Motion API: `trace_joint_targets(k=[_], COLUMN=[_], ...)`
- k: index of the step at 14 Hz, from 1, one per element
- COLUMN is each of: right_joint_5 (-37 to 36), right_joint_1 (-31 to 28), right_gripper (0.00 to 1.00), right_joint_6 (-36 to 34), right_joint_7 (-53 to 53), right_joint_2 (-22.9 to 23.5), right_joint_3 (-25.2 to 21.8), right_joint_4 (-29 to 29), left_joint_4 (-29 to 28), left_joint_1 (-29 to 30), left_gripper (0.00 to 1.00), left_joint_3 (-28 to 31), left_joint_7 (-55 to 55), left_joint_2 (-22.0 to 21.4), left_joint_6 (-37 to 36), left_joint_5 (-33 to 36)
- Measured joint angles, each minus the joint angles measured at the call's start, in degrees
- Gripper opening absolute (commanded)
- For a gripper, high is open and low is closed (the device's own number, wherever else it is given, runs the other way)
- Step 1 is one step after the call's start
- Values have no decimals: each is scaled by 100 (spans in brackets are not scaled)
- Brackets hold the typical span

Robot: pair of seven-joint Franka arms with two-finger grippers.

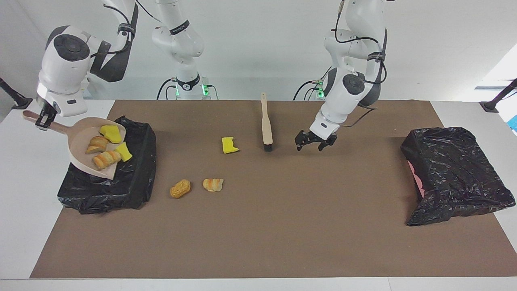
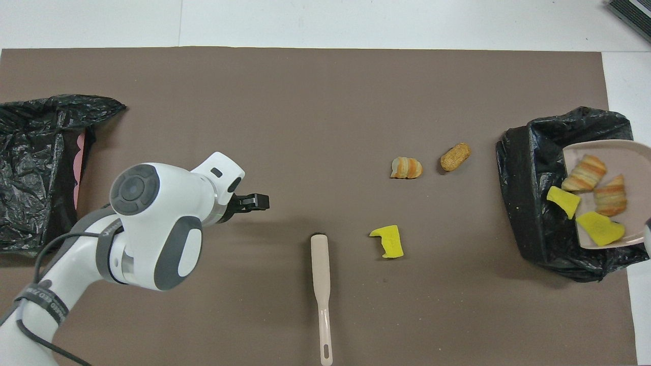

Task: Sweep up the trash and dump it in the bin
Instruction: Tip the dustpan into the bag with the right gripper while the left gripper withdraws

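Facing view: the left arm is bent down over the brown mat [image 1: 282,226], and the left gripper [image 1: 310,142] is held low over bare mat with its fingers spread wide and nothing between them. It is placed beside the brush [image 1: 265,123], apart from it, toward the left arm's end of the table. The brush is laid flat on the mat, untouched, with its black bristles at the end farther from the robots.

The right arm is reached out to its own end of the table. The right gripper [image 1: 43,118] is clamped on the handle of the dustpan [image 1: 78,149], which is held up and tilted, its open edge lowered over a bin lined with a black bag [image 1: 133,178].

Four pieces of trash are carried in the pan: two yellow sponge chunks [image 1: 110,133] and two striped bread lumps [image 1: 106,159], gathered toward the lowered edge. Whether any piece lies inside the bin cannot be told.

Three pieces are left on the mat. A third yellow sponge chunk [image 1: 229,145] is seen just beside the brush, toward the right arm's end. A striped bread piece [image 1: 213,184] and a golden-brown lump [image 1: 180,188] are placed farther from the robots, side by side, near the bin.

A second bin covered in a black bag [image 1: 456,173] is set at the left arm's end of the table, with a pink edge showing.
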Motion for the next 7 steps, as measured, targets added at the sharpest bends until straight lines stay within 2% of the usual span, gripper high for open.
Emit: trace_joint_targets(k=[4, 7], right_joint_5=[-884, -1380], right_joint_1=[641, 815], right_gripper=[0, 0], right_joint_6=[-857, -1173], right_joint_7=[582, 749], right_joint_2=[-103, -184], right_joint_3=[16, 52], right_joint_4=[-43, 2], left_joint_4=[618, 1207], left_joint_1=[809, 1329], left_gripper=[100, 100], left_joint_3=[9, 17], left_joint_7=[1166, 1715], left_joint_2=[248, 251], left_joint_6=[-302, -885], left_joint_5=[434, 615])
